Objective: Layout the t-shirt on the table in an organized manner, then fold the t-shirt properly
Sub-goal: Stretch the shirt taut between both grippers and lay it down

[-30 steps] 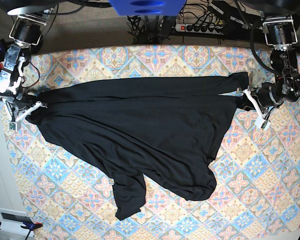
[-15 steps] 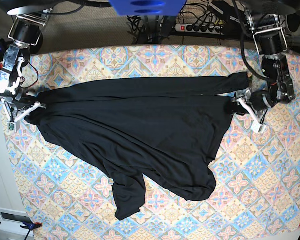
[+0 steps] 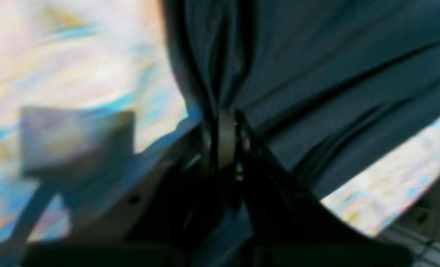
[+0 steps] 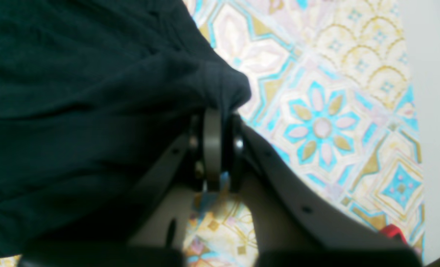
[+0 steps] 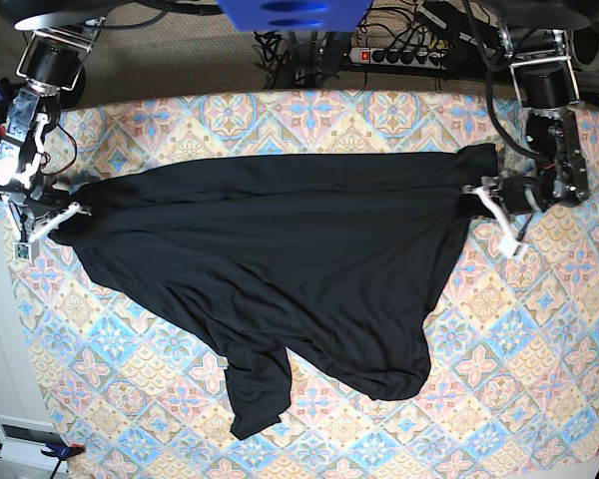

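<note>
Left gripper [image 5: 479,194] has clamped shut on the t-shirt [image 5: 270,259].

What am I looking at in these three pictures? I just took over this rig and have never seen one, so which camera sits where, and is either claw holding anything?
It is a robot with two arms, each ending in a two-fingered claw called a gripper. The base view looks down from above on the table, which is covered with a pastel tiled cloth. A black t-shirt with short sleeves lies spread across it, still rumpled toward the near edge.

The other two pictures come from cameras mounted on the wrists, looking along the fingers. In the overhead view the sides are mirrored: the left gripper is on the picture's right and the right gripper on its left.

Both are shut on the t-shirt, one at each end. The left wrist view is blurred, but dark fabric is bunched at the closed fingertips. The right wrist view shows the same pinch clearly.
</note>
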### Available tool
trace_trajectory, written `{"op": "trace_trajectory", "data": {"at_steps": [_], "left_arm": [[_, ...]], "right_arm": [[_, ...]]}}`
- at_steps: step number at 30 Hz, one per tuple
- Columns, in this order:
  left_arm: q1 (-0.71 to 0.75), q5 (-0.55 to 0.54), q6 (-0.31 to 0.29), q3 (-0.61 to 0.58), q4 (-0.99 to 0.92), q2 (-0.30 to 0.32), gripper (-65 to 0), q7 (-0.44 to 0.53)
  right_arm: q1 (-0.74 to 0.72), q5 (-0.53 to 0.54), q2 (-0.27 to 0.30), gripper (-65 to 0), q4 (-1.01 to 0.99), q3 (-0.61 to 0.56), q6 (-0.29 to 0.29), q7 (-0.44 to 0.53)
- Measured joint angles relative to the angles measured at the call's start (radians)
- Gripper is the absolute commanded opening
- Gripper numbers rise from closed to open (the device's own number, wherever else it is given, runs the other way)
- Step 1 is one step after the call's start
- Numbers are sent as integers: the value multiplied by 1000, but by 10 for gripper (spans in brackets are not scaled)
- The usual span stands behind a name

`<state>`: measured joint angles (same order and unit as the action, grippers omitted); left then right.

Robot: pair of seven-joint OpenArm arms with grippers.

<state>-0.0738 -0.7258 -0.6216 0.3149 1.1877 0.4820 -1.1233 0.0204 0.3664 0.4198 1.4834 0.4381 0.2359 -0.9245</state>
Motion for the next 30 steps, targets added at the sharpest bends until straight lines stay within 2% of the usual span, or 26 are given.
{"op": "trace_trajectory", "data": {"at_steps": [4, 7, 13, 18, 27, 30], "left_arm": [[61, 23, 8, 158, 11, 54, -650, -13], [138, 19, 8, 255, 82, 69, -650, -21], [271, 14, 8, 253, 229, 67, -650, -8], [323, 19, 7, 254, 232, 67, -650, -11], [339, 11, 7, 288, 233, 104, -648, -7], [317, 17, 3, 281, 267, 117, -581, -31]], "right_arm": [[-1, 12, -2, -650, 0, -5, 8, -33], [2, 30, -8, -650, 1, -6, 17, -57], [24, 23, -3, -649, 108, -6, 8, -136], [94, 19, -6, -649, 183, -6, 7, -206], [120, 30, -5, -649, 187, -6, 12, -211], [118, 31, -5, -645, 188, -7, 12, -210]]}}
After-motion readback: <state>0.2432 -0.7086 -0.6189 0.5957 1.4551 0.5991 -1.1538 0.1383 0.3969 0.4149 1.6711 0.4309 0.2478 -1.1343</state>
